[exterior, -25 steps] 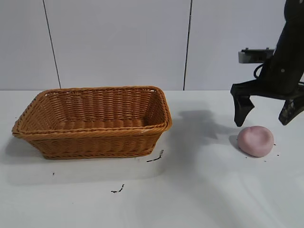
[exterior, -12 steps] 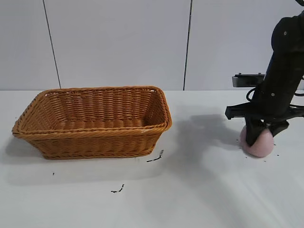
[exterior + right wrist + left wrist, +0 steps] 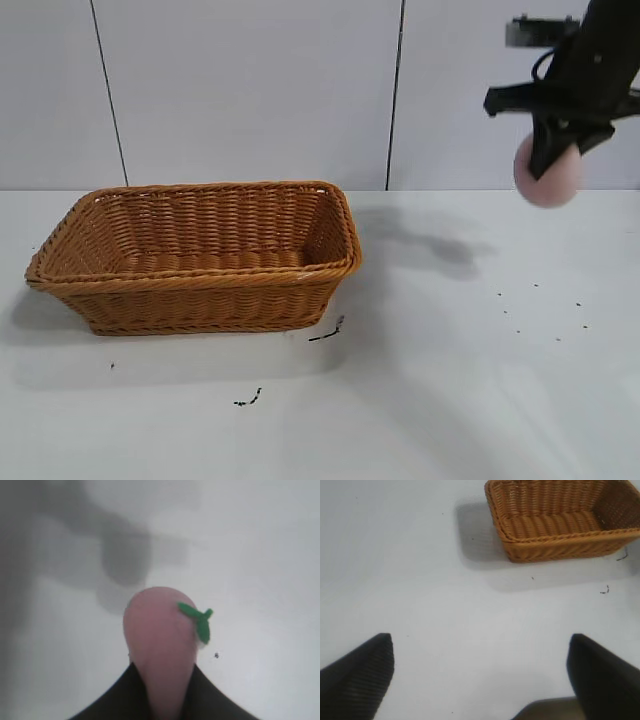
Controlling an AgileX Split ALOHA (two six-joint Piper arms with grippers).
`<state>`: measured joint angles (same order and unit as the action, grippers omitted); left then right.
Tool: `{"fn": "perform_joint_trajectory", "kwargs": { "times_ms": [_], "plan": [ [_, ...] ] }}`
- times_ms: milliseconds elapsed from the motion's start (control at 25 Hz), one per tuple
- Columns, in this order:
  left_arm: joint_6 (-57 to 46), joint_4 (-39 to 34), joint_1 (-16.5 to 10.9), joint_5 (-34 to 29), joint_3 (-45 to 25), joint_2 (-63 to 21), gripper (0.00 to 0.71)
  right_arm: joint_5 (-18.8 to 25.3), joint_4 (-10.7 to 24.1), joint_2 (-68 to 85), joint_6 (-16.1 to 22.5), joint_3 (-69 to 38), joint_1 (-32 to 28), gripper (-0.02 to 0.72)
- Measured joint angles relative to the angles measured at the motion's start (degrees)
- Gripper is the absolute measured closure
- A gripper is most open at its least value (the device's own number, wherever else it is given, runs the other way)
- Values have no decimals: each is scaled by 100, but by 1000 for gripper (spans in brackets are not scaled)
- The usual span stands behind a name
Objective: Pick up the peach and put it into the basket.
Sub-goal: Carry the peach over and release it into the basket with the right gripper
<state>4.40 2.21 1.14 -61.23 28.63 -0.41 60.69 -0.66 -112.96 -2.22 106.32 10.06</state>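
Observation:
My right gripper (image 3: pixel 553 160) is shut on the pale-pink peach (image 3: pixel 556 178) and holds it high above the table at the right. In the right wrist view the peach (image 3: pixel 160 640) is squeezed between my black fingers (image 3: pixel 120 695) and shows a small green leaf (image 3: pixel 197 620). The orange-brown wicker basket (image 3: pixel 195 290) stands on the table at the left, well apart from the peach. It also shows in the left wrist view (image 3: pixel 555 545). My left gripper (image 3: pixel 480 660) is open and empty above bare table, out of the exterior view.
The white table (image 3: pixel 450 380) carries small dark specks (image 3: pixel 540 310) where the peach lay and two dark marks (image 3: pixel 328 331) in front of the basket. A panelled wall (image 3: pixel 250 90) stands behind.
My right gripper came down around the peach, shut on it, and has lifted it from the table to well above it.

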Motion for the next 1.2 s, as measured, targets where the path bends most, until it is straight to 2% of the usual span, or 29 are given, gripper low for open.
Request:
{"fn": "perform_joint_trajectory", "kwargs": {
  "times_ms": [320,560,720,960,1040,1080,1160,1200],
  "plan": [
    [0,0,0,0,0,0,18,273,0,-775,0,1468,1283,670],
    [0,0,0,0,0,0,18,103,-12,-1443,0,1956,2278,670],
    [0,0,0,0,0,0,18,-167,-12,-1989,-127,1964,2603,670],
    [0,0,0,0,0,0,18,-514,2,-2653,-164,1964,2634,660],
    [0,0,0,0,0,0,18,-514,2,-2751,-169,1964,2634,617],
    [0,0,0,0,0,0,18,-514,-3,-2759,-169,1964,2634,568],
    [0,0,0,0,0,0,18,-514,-9,-2764,-169,1964,2634,416],
    [0,0,0,0,0,0,18,-514,-9,-2764,-169,1964,2634,300]
  ]
}}
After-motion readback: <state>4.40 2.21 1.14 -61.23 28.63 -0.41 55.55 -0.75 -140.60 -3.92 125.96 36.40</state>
